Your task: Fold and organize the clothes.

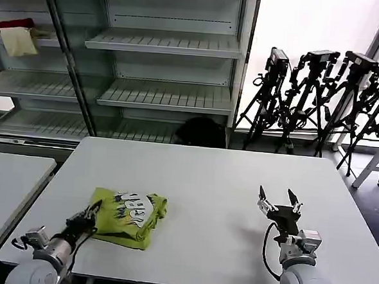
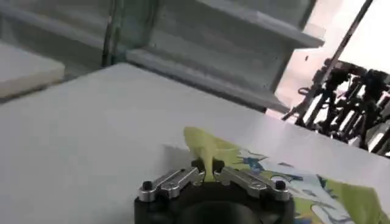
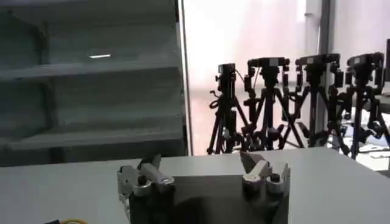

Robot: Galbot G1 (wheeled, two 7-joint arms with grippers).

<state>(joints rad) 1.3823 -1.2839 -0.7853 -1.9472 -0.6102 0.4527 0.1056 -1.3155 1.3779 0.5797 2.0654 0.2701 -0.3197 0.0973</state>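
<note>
The clothes are one lime yellow-green T-shirt (image 1: pixel 128 217), folded into a small bundle on the white table (image 1: pixel 206 181), its white and blue print facing up. My left gripper (image 1: pixel 94 212) is at the bundle's near left corner and is shut on a pinch of the fabric. In the left wrist view a yellow-green fold of the T-shirt (image 2: pixel 210 149) rises between the closed fingertips of the left gripper (image 2: pixel 208 173). My right gripper (image 1: pixel 280 200) hovers open above bare table to the right, well apart from the shirt; in its own view the right gripper (image 3: pixel 201 165) holds nothing.
Grey metal shelving (image 1: pixel 162 63) stands behind the table, with a red cloth (image 1: pixel 13 24) and a cream-beige cloth (image 1: pixel 18 41) on its upper left shelf. Several black tripods (image 1: pixel 321 98) crowd the back right. A second white table (image 1: pixel 7 182) adjoins on the left.
</note>
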